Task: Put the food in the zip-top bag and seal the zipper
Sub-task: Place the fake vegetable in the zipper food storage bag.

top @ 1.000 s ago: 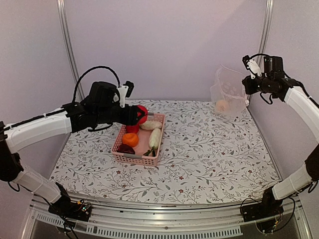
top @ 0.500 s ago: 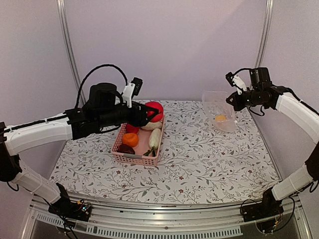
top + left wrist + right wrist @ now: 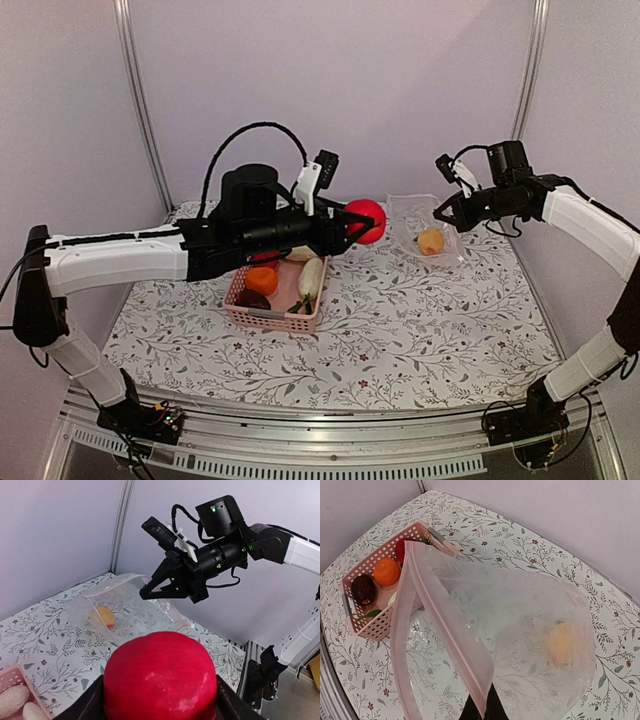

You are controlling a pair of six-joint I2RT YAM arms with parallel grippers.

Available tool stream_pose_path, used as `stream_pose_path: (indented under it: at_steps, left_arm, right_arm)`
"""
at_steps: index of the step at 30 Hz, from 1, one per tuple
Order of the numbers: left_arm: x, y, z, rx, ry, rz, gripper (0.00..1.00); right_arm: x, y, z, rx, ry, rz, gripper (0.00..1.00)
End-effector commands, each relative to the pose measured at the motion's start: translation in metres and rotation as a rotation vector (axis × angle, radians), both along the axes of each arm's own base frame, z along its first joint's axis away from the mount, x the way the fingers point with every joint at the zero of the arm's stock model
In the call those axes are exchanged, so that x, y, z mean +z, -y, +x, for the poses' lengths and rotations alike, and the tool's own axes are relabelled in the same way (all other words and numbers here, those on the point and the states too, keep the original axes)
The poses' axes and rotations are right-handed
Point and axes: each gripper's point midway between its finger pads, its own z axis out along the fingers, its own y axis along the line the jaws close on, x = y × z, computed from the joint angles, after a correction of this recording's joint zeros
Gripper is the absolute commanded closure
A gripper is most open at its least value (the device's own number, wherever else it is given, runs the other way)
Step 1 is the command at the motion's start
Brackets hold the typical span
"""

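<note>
A red toy fruit (image 3: 366,219) at the zip-top bag (image 3: 412,216)

From above, the left hand (image 3: 352,226) clamps the fruit near the bag, which the right hand (image 3: 442,212) pinches by its edge. Both wrist views show the pink zipper (image 3: 451,630) gaping.

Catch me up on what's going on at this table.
The left gripper holds a red fruit in the air near the zip-top bag, which the right gripper holds open by its mouth. One yellow piece is inside; the other food sits in the pink basket. The zipper is unsealed.
</note>
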Motion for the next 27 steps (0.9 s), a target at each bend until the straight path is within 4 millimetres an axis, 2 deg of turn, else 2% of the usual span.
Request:
stream_pose_path:
  at_steps: [1,7,10,17,20,22,25,27]
  left_arm:
    - [0.009,0.034,-0.001,-0.040,0.041,-0.033,0.48]
    - [-0.010,0.066,0.026,0.042,0.008,0.000,0.48]
    - [-0.022,0.074,0.043,0.113,-0.013,0.013,0.47]
    - [-0.042,0.097,0.061,0.142,-0.044,0.039,0.47]
    - [-0.056,0.099,0.074,0.205,-0.054,0.082,0.46]
    - [-0.062,0.097,0.087,0.280,-0.069,0.106,0.42]
    - [-0.076,0.094,0.099,0.365,-0.098,0.156,0.25]
    - [-0.074,0.095,0.102,0.382,-0.091,0.161,0.17]
  right_arm:
    - [-0.005,-0.010,-0.010,0.037,-0.047,0.033,1.00]
    - [0.003,-0.013,-0.016,0.052,-0.049,0.052,1.00]
    - [0.007,-0.014,-0.021,0.058,-0.047,0.060,1.00]
    - [0.014,-0.015,-0.027,0.063,-0.045,0.080,1.00]
    - [0.019,-0.016,-0.029,0.065,-0.049,0.097,1.00]
    - [0.023,-0.017,-0.030,0.068,-0.051,0.106,1.00]
    - [0.025,-0.018,-0.031,0.070,-0.054,0.113,1.00]
    - [0.027,-0.017,-0.030,0.064,-0.054,0.115,1.00]
